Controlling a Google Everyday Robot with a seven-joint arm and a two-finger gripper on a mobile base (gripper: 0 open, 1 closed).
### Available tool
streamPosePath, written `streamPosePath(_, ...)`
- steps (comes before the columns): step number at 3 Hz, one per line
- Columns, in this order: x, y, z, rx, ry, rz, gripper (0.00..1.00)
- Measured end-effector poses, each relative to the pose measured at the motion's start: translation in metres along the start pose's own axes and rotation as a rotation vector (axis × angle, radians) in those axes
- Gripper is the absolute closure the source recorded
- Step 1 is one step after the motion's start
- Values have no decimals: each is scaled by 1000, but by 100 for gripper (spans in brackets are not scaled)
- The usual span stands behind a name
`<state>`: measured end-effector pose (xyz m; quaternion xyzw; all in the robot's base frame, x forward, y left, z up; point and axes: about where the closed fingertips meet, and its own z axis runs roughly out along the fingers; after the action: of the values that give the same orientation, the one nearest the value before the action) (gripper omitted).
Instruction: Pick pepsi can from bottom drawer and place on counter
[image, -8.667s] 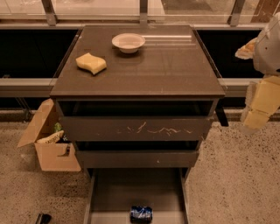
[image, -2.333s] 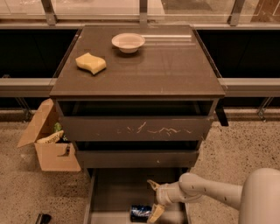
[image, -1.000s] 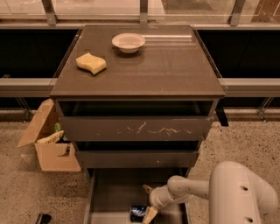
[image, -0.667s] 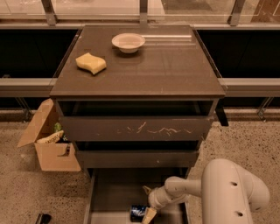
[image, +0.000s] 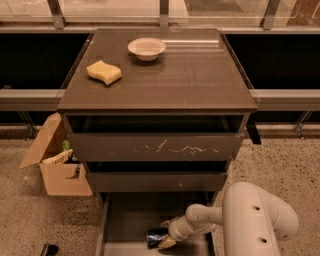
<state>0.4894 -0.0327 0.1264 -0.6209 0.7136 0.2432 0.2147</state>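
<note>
The pepsi can (image: 154, 237) lies on its side on the floor of the open bottom drawer (image: 130, 220), near the lower edge of the view. My gripper (image: 165, 235) reaches into that drawer from the right, its tan fingertips right at the can's right end. The white arm (image: 250, 220) fills the lower right. The counter (image: 165, 75) is the dark-brown top of the cabinet, above the drawers.
A yellow sponge (image: 104, 72) and a white bowl (image: 146, 48) sit on the counter. The top drawer front (image: 155, 146) has white scratches. An open cardboard box (image: 57, 162) with items stands on the speckled floor to the left of the cabinet.
The arm came in from the right and reached down into the bottom drawer. Over the last second the gripper has crept left, closing onto the can's right end.
</note>
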Motion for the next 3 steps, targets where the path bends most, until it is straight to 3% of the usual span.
streamPosePath(1, -1, 0, -3, 15, 8, -11, 72)
streamPosePath(2, -13, 1, -37, 64, -43, -51, 97)
streamPosePath(3, -27, 6, -93, 128, -96, -110, 100)
